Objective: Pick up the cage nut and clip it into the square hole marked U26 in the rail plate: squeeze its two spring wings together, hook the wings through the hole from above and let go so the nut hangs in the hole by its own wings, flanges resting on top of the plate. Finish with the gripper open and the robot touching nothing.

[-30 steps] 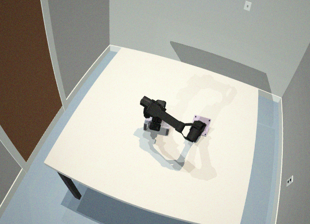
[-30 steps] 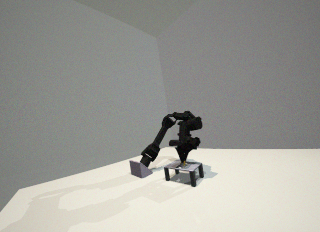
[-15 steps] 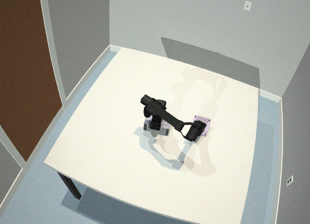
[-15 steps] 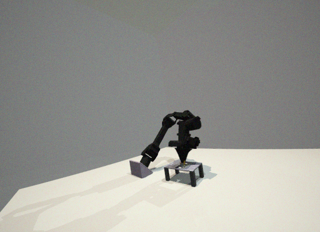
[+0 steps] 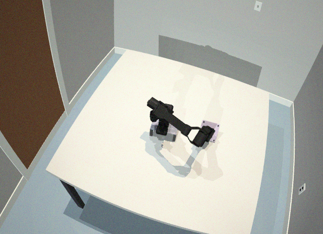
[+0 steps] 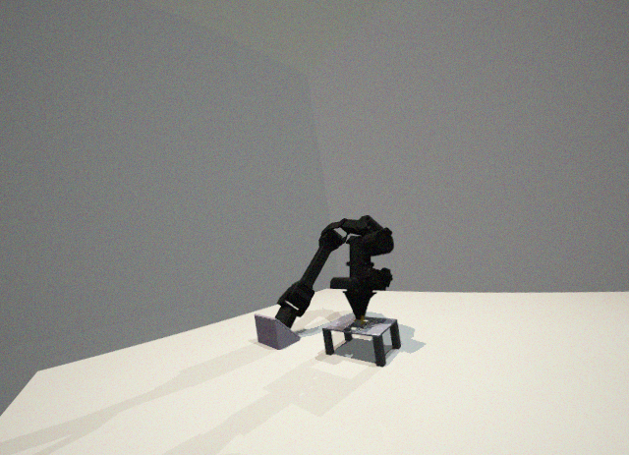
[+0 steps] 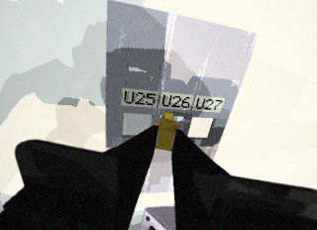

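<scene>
You have the gripper (image 6: 361, 316) (image 7: 165, 132) pointing down over the rail plate (image 6: 379, 327) (image 7: 218, 47), its fingers clenched on the cage nut (image 6: 362, 320) (image 7: 165, 136). The nut is at the U26 hole, just below the U26 label (image 7: 176, 101) in the wrist view, and it covers most of that opening; you cannot tell from here whether its wings are through. To one side of it you see the square U25 hole (image 7: 137, 124), to the other the U27 hole (image 7: 200, 127), and neither has a nut in it.

The plate stands raised on dark legs (image 6: 379, 351), with open space beneath it above the pale tabletop (image 5: 117, 158) (image 6: 483, 369). The nut sits between the plate's two side edges, and both fingertips are near the neighboring holes. The arm's wedge-shaped base (image 5: 216, 132) (image 6: 267, 331) stands near the plate, apart from it, and the table's edges lie well away from both.

Your nut looks small and yellow, a darker olive-gold along its body, with a brighter tab at the far end and small orange bits showing beside the fingertips.
</scene>
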`<state>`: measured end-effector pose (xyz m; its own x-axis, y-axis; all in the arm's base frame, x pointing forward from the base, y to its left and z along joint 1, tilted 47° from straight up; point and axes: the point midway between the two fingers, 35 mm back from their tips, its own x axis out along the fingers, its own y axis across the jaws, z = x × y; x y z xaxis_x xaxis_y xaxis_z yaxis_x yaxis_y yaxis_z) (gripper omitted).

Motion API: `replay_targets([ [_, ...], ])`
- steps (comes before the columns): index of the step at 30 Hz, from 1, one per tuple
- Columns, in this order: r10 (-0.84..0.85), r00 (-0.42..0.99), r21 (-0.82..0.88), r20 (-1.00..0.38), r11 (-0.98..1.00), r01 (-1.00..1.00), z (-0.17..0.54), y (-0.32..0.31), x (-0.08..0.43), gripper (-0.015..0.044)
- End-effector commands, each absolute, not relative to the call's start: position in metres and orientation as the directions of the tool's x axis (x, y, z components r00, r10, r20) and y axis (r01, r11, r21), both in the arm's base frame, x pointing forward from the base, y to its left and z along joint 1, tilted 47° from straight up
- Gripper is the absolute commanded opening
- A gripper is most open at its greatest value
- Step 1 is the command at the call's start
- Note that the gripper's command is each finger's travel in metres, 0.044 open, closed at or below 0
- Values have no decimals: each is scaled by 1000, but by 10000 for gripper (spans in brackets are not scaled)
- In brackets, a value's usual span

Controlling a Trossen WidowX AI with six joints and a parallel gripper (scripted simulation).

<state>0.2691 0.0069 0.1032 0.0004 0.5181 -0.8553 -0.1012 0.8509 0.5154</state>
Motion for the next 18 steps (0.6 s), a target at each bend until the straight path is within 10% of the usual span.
replay_targets([
  [1,531,-7,529,-847,843,-100,102,7,269,37],
  [18,560,-10,558,-828,824,-101,101,6,270,37],
])
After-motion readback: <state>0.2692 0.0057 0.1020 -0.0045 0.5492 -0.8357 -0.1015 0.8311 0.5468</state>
